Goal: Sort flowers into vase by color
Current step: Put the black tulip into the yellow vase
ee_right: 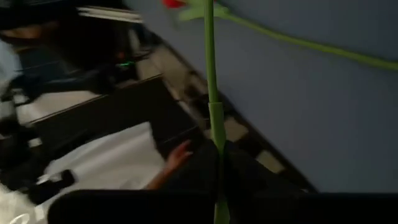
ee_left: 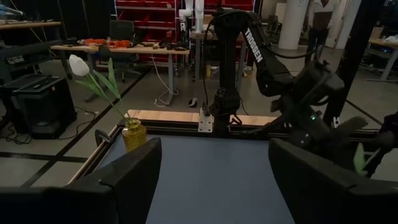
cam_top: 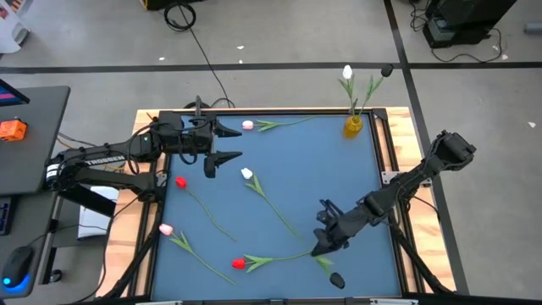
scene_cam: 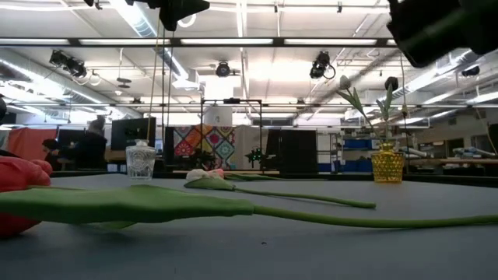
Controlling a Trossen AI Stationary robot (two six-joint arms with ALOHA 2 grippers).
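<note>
Even overhead light fills the high view, sharp throughout, with faint shadows on the desk (cam_top: 339, 169). In the low view, ceiling strip lights (scene_cam: 233, 43) glare brightly, and the nearest red tulip (scene_cam: 19, 194) is out of focus. The left wrist view is dim. The right wrist view is smeared with blur.

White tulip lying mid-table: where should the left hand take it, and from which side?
Take the white tulip by its thin stem, just past the leaves, not by the soft head. It lies flat on the table, stem running diagonally away from the open left hand, so coming straight down from above with fingers across the stem looks best.
</note>
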